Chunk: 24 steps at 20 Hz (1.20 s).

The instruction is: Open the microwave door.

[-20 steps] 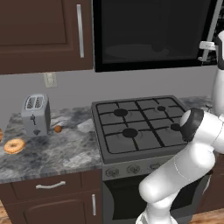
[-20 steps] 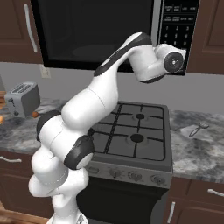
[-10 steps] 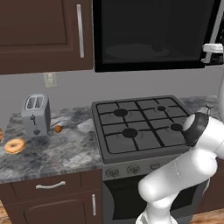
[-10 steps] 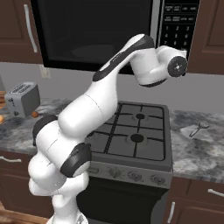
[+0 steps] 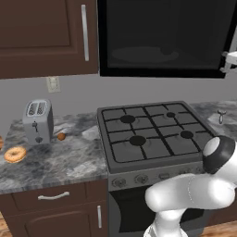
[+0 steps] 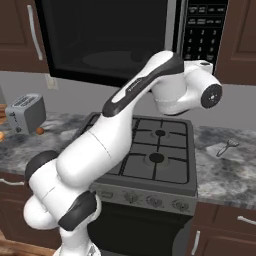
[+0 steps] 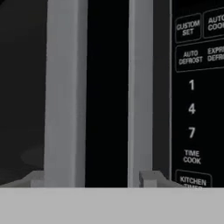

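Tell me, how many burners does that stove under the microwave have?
4 burners on the stove: back left, back right, front right, and front left. In the right base view the arm hides part of the stovetop.

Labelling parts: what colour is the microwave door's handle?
Silver-grey; the handle on the microwave door shows best in the hand view.

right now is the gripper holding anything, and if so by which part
It cannot be told. In the hand view the microwave door handle stands close ahead, but the fingertips are not visible, so a grip on the bar is not confirmed.
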{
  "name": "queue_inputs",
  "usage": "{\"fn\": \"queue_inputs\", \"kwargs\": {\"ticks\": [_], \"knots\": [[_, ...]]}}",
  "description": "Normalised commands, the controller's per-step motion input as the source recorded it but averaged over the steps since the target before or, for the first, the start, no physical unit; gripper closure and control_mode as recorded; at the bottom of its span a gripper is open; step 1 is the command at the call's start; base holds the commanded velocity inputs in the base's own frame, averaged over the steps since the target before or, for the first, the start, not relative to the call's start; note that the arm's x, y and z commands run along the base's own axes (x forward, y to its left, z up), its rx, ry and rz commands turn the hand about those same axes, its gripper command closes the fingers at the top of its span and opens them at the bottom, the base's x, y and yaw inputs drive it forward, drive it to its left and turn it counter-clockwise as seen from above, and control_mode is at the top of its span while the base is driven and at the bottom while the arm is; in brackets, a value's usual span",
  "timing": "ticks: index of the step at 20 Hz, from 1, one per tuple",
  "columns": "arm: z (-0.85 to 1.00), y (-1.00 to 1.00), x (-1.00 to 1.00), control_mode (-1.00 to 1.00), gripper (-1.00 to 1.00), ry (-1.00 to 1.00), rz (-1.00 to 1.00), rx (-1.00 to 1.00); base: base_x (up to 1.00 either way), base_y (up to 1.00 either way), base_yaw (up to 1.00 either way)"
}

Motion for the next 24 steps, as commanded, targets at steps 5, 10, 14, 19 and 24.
{"fn": "queue_inputs", "kwargs": {"ticks": [5, 10, 14, 19, 24], "knots": [[0.21, -0.36, -1.0, -1.0, 1.0, -0.23, 0.0, 0.0, 0.0, 0.0, 0.0], [0.16, -0.28, -1.0, -1.0, 1.0, -0.38, 0.0, 0.0, 0.0, 0.0, 0.0], [0.19, -0.17, -1.0, -1.0, -1.0, -0.27, 0.0, 0.0, 0.0, 0.0, 0.0], [0.57, -0.4, -0.88, -1.0, -1.0, -0.1, 0.0, 0.0, 0.0, 0.0, 0.0], [0.63, -0.75, -0.73, -1.0, -1.0, 0.0, 0.05, 0.03, 0.0, 0.0, 0.0]]}}
